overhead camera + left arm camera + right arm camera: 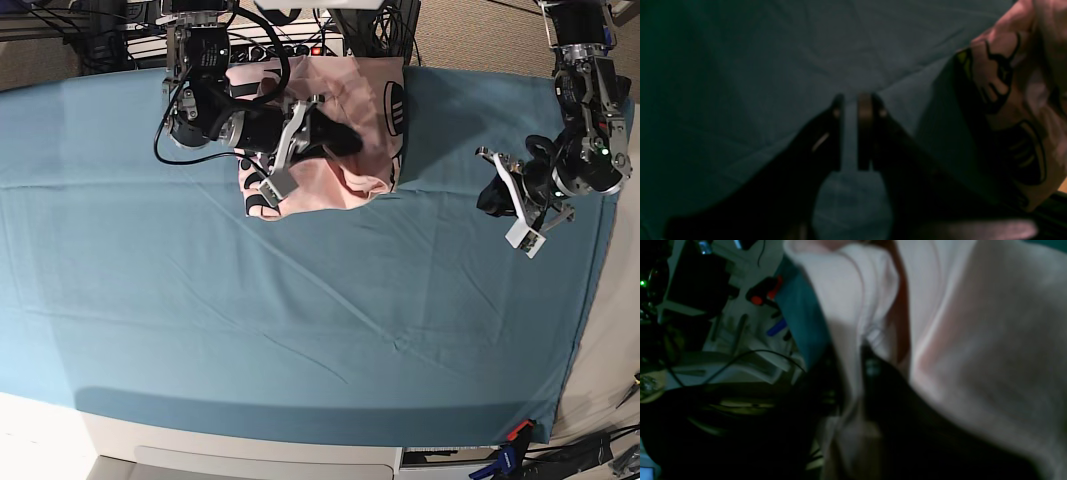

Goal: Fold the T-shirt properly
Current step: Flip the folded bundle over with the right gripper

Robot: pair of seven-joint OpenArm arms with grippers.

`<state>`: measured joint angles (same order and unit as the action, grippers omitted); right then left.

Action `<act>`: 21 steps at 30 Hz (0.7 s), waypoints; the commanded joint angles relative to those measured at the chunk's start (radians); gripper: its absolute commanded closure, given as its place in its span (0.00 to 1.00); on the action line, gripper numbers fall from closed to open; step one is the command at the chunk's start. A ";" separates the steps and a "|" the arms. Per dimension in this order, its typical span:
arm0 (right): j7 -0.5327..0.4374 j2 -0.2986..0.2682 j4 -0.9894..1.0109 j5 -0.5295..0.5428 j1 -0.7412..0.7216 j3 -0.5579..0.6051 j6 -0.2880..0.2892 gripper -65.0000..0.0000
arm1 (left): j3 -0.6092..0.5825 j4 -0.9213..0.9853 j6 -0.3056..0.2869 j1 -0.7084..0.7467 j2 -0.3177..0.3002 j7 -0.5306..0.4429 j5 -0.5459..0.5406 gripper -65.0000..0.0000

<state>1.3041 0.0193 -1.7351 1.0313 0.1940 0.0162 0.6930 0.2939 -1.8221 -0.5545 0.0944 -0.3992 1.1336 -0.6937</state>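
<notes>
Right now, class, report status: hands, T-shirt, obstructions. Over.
Left hand slightly parted, empty, over teal sheet. Right hand has T-shirt fabric between its fingers. Shirt bunched, unfolded. Nothing blocking.

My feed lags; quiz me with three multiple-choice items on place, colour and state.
1. Where does the pale pink cotton T-shirt lie?
A. far edge of the table
B. near edge
C. on the floor

2. What colour is the cloth sheet over the table?
A. red
B. teal
C. white

3. What is the left gripper holding?
A. the T-shirt
B. a bottle
C. nothing

A: it is bunched at the top of the base view.
B: the teal sheet spans the table.
C: only sheet shows between its slightly parted fingers.
</notes>
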 commanded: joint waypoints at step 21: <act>0.092 -0.073 -0.232 0.375 -0.030 -0.288 0.005 0.53 | 0.005 -0.018 -0.003 0.093 -0.011 -0.025 -0.018 0.87</act>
<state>1.4181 -0.0502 -1.9499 1.3716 0.1730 -0.2741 0.6960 0.2939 -1.8221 -0.5541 0.1967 -0.3988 1.1282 -0.6933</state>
